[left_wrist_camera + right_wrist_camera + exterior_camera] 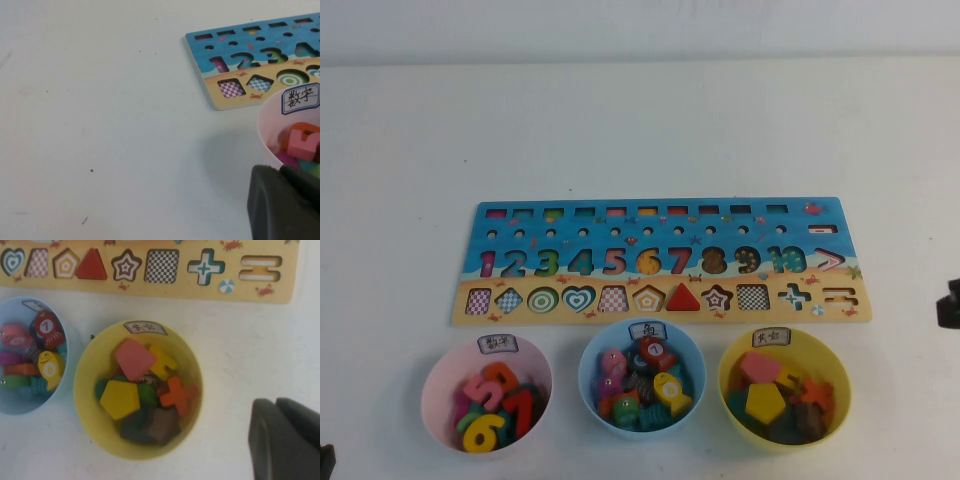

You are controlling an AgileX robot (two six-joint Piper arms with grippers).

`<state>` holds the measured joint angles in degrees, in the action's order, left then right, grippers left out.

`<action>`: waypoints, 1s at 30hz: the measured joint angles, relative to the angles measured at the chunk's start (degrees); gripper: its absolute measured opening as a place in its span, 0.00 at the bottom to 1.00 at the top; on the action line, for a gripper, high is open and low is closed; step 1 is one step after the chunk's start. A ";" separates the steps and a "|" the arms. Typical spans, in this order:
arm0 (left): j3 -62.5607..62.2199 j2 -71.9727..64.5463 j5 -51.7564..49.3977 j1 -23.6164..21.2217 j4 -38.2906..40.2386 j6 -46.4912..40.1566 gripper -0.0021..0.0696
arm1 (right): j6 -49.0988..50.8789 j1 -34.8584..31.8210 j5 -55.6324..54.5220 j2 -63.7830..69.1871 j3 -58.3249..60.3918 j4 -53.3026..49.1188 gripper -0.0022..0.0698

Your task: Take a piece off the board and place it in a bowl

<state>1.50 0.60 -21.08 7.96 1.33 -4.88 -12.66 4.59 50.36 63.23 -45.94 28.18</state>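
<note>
The board (840, 215) lies across the middle of the table. The red triangle piece (683, 298) sits in its slot in the board's sandy lower row, and shows in the right wrist view (91, 266). The yellow bowl (730, 385) with a white label stands in front of the board's right end and holds several shape blocks; it also shows in the right wrist view (90, 372). My right gripper (276, 405) is shut and empty, low over bare table to the right of the yellow bowl. My left gripper (279, 172) is shut and empty, beside the pink bowl (267, 125).
The pink bowl (438, 385) of number pieces stands front left and a light blue bowl (590, 365) of fish pieces in the middle. An orange cross (176, 395) and a pink block (134, 359) lie in the yellow bowl. Bare white table lies beyond the board.
</note>
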 joint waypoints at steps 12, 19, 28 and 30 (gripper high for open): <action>0.00 0.00 0.00 0.00 0.00 0.00 0.02 | 10.12 18.39 5.10 22.83 -21.84 -13.04 0.01; 0.00 0.00 0.00 0.00 0.00 0.00 0.02 | -0.03 24.30 9.15 35.02 -36.23 -14.80 0.01; 0.00 0.00 0.00 0.00 0.00 0.00 0.02 | -32.70 25.23 17.37 47.36 -48.72 -12.41 0.02; 0.00 0.00 0.00 0.00 0.00 0.00 0.02 | -38.19 25.23 18.74 49.28 -50.92 -11.61 0.07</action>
<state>1.50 0.60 -21.08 7.96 1.33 -4.88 -50.85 29.82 69.10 112.52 -96.86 16.57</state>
